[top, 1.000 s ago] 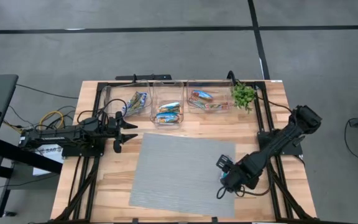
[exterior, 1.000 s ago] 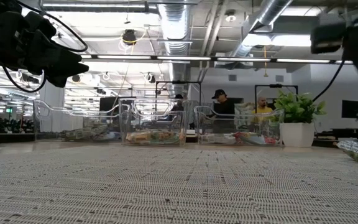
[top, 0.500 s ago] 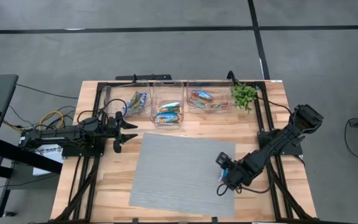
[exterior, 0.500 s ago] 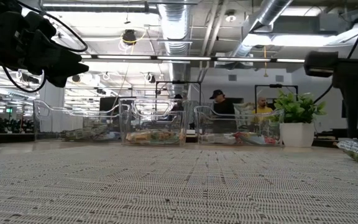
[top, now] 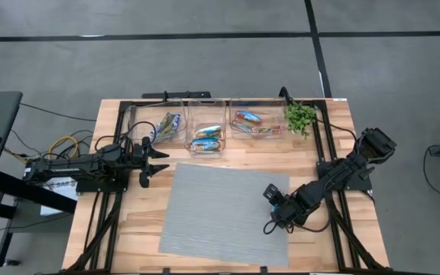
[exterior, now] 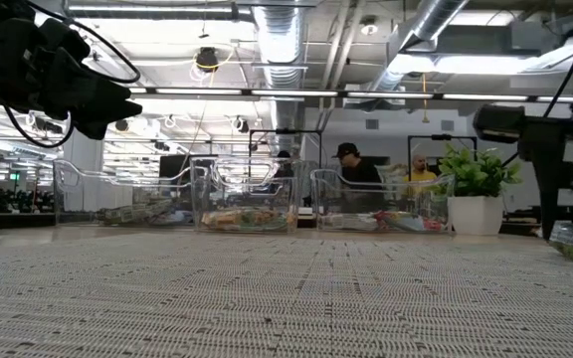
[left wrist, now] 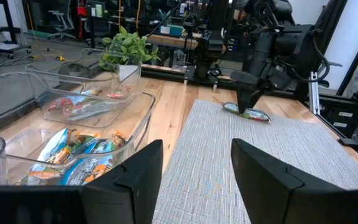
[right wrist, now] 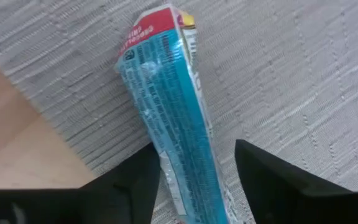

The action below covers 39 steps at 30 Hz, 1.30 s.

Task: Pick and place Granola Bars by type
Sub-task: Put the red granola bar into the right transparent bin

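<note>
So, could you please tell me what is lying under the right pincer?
A blue granola bar lies on the grey mat between the right pincer's open fingers; its near end is hidden.

One granola bar in a blue wrapper with a red end lies flat on the grey mat, near its edge. The other bars lie sorted in three clear bins.

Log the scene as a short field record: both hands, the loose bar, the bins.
right hand: open, straddling the last bar, not yet closed
last bar: flat on the grey mat, near its right edge by the bare wood
left hand: open, empty, waiting beside the bins
bins: three clear ones in a row along the far edge, each holding bars
plant: right of the bins
</note>
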Motion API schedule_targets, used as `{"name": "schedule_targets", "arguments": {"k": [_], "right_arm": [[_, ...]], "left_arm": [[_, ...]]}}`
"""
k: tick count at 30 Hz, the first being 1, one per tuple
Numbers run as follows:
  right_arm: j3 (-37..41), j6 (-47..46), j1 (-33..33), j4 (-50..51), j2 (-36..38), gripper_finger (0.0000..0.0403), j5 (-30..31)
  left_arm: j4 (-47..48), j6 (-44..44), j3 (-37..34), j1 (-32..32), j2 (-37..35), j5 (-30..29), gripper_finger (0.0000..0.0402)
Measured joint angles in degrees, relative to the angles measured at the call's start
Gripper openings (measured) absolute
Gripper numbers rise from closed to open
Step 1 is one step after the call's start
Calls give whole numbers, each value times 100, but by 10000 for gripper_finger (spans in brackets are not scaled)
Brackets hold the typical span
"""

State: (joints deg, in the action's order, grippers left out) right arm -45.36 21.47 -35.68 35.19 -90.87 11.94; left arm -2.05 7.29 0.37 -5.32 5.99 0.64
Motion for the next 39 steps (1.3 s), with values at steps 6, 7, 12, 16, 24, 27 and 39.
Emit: {"name": "schedule_targets", "arguments": {"k": [6,7,12,16,24,27,39], "right_arm": [[2,-49,91,-10,2,125,-1],[2,-78,94,-12,2,110,0],[0,-299,94,-44,2,59,0],[-146,-709,126,-144,20,38,-5],[-601,-2080,562,-1308,511,30,-20],[-767,-2553,819,-1889,747,34,-17],[-1304,-3060,1483,-3789,1492,33,-4]], "left_arm": [[1,-1,1,-1,1,0,183],[1,-2,-1,0,1,0,183],[0,0,-1,-1,1,-1,183],[-1,0,1,-2,1,0,183],[0,-1,-1,-2,0,-1,183],[-1,-2,-1,0,0,0,183],[0,0,0,-1,-1,-2,183]]}}
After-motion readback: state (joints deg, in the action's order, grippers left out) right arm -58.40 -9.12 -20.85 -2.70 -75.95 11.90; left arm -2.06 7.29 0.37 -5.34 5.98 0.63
